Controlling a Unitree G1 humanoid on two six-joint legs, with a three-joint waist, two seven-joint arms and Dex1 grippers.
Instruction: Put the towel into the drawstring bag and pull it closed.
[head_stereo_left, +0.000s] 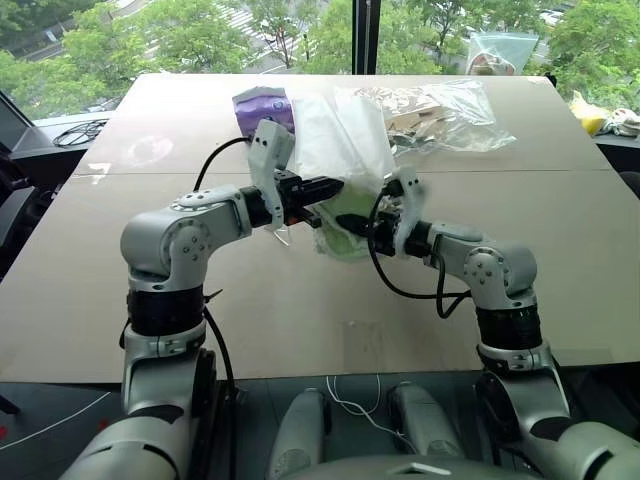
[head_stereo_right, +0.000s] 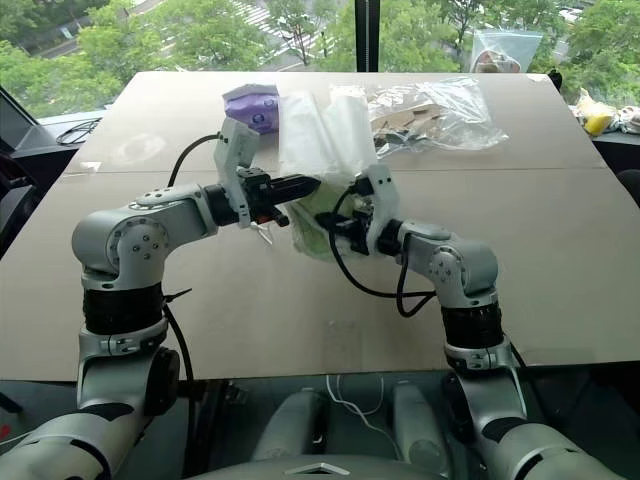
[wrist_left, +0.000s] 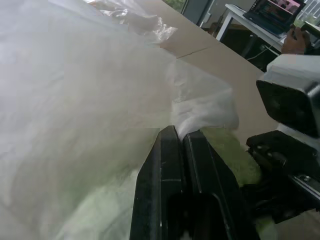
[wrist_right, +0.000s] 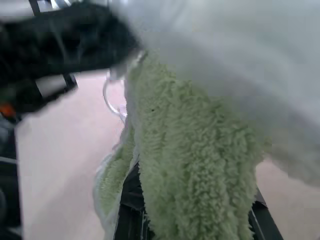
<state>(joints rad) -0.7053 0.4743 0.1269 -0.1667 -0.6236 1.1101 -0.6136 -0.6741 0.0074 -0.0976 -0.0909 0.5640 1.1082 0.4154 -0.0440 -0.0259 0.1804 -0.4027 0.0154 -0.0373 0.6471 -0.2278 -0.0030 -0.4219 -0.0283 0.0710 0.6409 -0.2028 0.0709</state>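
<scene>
The translucent white drawstring bag (head_stereo_left: 340, 140) hangs above the table's middle. My left gripper (head_stereo_left: 335, 187) is shut on its edge, and the left wrist view shows the white fabric pinched between the black fingertips (wrist_left: 176, 132). The light green towel (head_stereo_left: 345, 243) hangs at the bag's lower opening, partly under the white fabric. My right gripper (head_stereo_left: 347, 222) is shut on the towel, just right of the left gripper. In the right wrist view the fuzzy towel (wrist_right: 195, 165) drapes over my fingers and hides them, with the bag (wrist_right: 240, 60) above it. A white cord loop (wrist_right: 112, 102) dangles beside the towel.
A purple tissue pack (head_stereo_left: 262, 105) lies behind the bag at the left. A clear plastic bag (head_stereo_left: 445, 115) with brown-beige contents lies at the back right. The tan table (head_stereo_left: 300, 310) extends in front of the grippers. A black cable (head_stereo_left: 80, 130) lies off the table's left edge.
</scene>
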